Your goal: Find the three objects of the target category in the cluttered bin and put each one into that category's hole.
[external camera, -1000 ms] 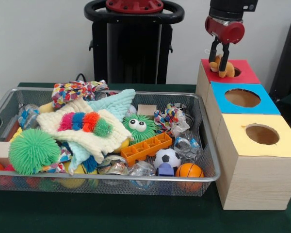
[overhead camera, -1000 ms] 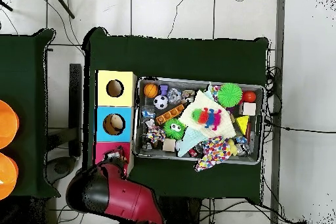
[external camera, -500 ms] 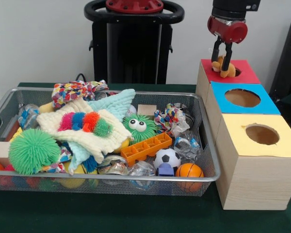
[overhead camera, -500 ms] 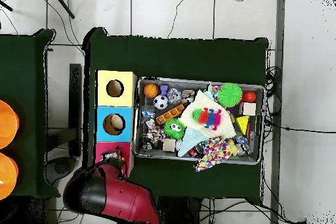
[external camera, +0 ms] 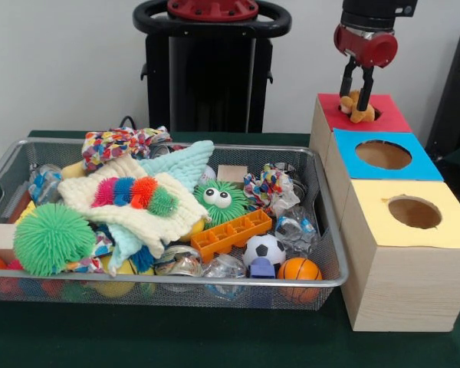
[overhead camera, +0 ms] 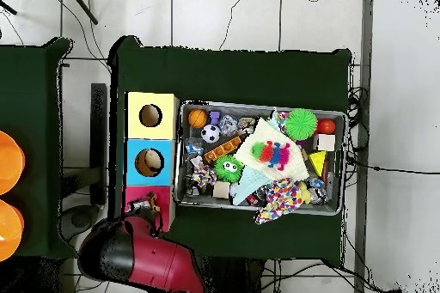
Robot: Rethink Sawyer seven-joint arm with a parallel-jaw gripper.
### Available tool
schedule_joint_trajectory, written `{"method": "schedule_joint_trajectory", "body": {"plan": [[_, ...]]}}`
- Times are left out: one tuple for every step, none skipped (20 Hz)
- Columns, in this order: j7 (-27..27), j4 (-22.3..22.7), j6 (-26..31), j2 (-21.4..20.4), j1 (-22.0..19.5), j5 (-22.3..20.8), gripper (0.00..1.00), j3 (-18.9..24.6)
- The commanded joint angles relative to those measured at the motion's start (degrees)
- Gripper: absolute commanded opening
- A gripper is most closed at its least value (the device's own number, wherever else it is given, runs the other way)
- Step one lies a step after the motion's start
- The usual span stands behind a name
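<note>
A small orange plush toy [external camera: 356, 106] lies on top of the red-topped box [external camera: 392, 119], right at the left rim of its hole; in the overhead view the plush toy [overhead camera: 152, 198] shows on the red-topped box [overhead camera: 137, 197]. My gripper [external camera: 356, 89] is at the toy, open, its fingers reaching down around it. The wire bin [external camera: 169, 282] is heaped with toys: a green spiky ball [external camera: 51, 238], a green googly-eyed creature [external camera: 218, 201], an orange brick [external camera: 231, 234], a small football [external camera: 264, 249], an orange ball [external camera: 299, 270].
A blue-topped box [external camera: 383, 155] and a yellow-topped box [external camera: 411, 215] stand in a row with the red one, right of the bin. A cream cloth [external camera: 134, 205] with a striped caterpillar covers the bin's middle. The red arm [overhead camera: 146, 255] reaches over the table's edge.
The gripper has drifted slightly right, still around the orange plush toy. The toy stays on the red box by the hole.
</note>
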Motion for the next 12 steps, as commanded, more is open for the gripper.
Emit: {"method": "schedule_joint_trajectory", "body": {"plan": [[11.5,2.2,-3.1,2.0,-0.1,3.7,1.00,5.2],[11.4,2.2,-3.1,1.9,-0.1,3.7,1.00,5.2],[11.3,2.3,-3.2,1.9,-0.2,3.8,1.00,5.3],[11.3,2.3,-3.3,1.9,-0.2,3.8,1.00,5.3],[11.2,2.4,-3.4,1.9,-0.3,3.8,1.00,5.4],[11.2,2.3,-3.4,1.9,-0.2,3.9,1.00,5.3],[11.2,2.3,-3.3,1.9,-0.2,3.9,1.00,5.3],[11.2,2.3,-3.3,1.9,-0.2,3.9,1.00,5.3],[11.1,2.3,-3.3,1.8,-0.2,3.9,1.00,5.3],[11.1,2.3,-3.3,1.9,0.0,4.0,1.00,5.1],[11.1,2.3,-3.3,1.9,0.0,4.0,1.00,5.1],[10.9,2.2,-3.3,1.9,-0.1,3.9,1.00,5.1]]}}
